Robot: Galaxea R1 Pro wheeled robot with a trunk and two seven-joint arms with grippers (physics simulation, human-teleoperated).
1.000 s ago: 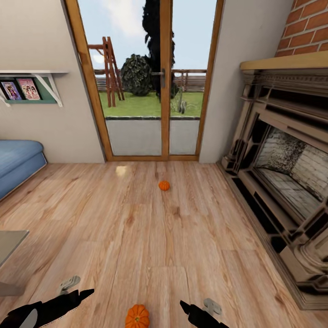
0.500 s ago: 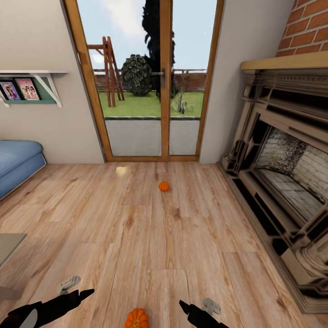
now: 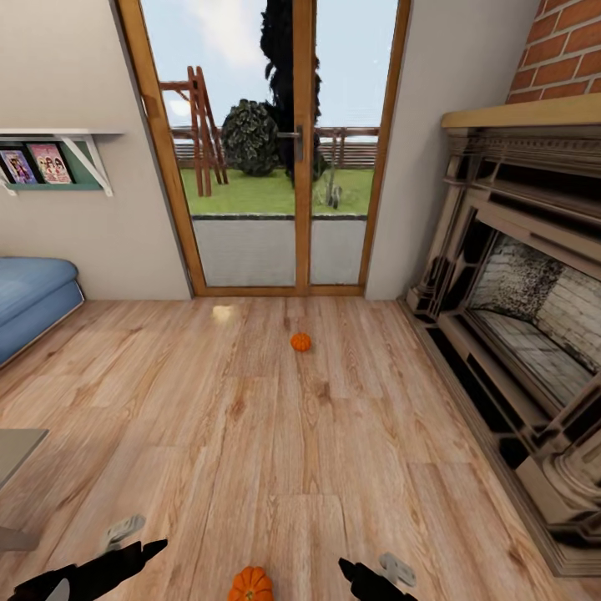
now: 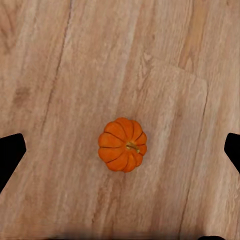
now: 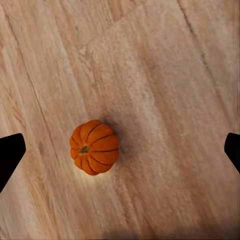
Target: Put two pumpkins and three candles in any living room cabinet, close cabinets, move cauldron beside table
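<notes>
One orange pumpkin (image 3: pixel 250 584) lies on the wooden floor right in front of me, between my two arms. It shows from above in the left wrist view (image 4: pixel 122 144) and in the right wrist view (image 5: pixel 94 146). My left gripper (image 3: pixel 142 538) (image 4: pixel 121 152) is open above it, with only floor and the pumpkin between its fingertips (image 4: pixel 10 155). My right gripper (image 3: pixel 371 572) (image 5: pixel 120 152) is open too, its fingertips (image 5: pixel 10 152) wide apart. A second pumpkin (image 3: pixel 300 341) rests farther off, toward the glass door. A small cream blob (image 3: pixel 222 313) near the door is too blurred to name. Cabinet and cauldron are out of view.
An ornate grey-beige fireplace surround (image 3: pixel 517 334) lines the right side. A blue sofa (image 3: pixel 29 296) stands at the left, with a grey table corner (image 3: pixel 12 451) nearer me. Glass doors (image 3: pixel 275 150) close the far wall.
The whole head view has shifted slightly. Both arms and the near pumpkin sit a little lower in the picture. Neither pumpkin has moved on the floor.
</notes>
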